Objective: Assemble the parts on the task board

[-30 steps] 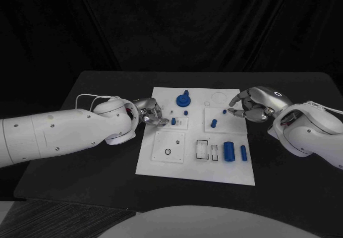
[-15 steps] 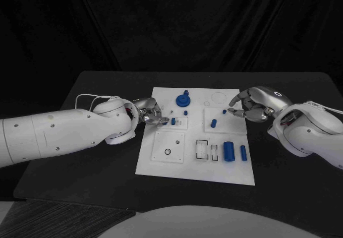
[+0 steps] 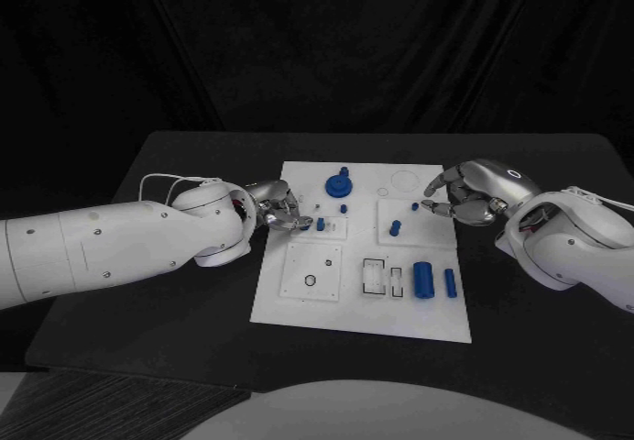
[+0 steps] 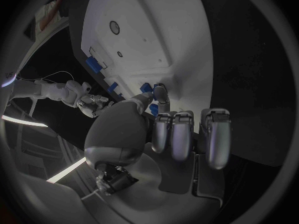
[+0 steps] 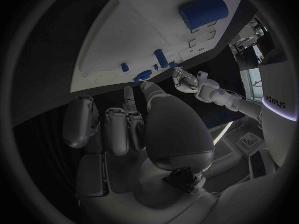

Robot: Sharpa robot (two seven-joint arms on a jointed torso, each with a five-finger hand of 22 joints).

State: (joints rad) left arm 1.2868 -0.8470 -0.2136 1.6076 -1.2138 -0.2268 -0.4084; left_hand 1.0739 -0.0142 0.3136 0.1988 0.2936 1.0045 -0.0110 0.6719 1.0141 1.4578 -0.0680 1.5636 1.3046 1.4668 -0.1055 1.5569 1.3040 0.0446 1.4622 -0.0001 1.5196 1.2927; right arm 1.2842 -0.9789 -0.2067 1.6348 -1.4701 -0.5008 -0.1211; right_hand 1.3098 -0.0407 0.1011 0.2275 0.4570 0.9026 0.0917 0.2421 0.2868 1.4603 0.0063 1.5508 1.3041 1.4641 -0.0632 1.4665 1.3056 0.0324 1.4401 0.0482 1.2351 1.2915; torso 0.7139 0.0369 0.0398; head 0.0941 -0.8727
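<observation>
So far, in the head view, the task board (image 3: 359,316) lies mid-frame on the black table (image 3: 158,321), and I judge the work only part done. A round blue part with a peg (image 3: 340,184) stands near the board's upper edge, a large blue cylinder (image 3: 423,280) and a slimmer blue pin (image 3: 449,282) lie toward the lower right beside two outlined slots (image 3: 377,277) that look unfilled, and a small black ring (image 3: 311,280) sits in the lower-left panel. My left hand (image 3: 278,211) reaches in from the left, its fingertips closed round a small blue peg (image 3: 320,223) at the board's left edge. My right hand (image 3: 460,197) is at the upper right edge, fingers curled by another small blue piece (image 3: 415,206); whether it grips that piece, I cannot tell.

Next, the left wrist view shows my left hand's thumb and a finger meeting on the small blue peg at the board's rim, the other fingers folded.

Finally, in the right wrist view, my right hand's fingers are curled in, fingertips close to blue bits at the board's edge. Lettering stands on the pale robot body at the right edge; I read it as "sharpa", though not clearly.
</observation>
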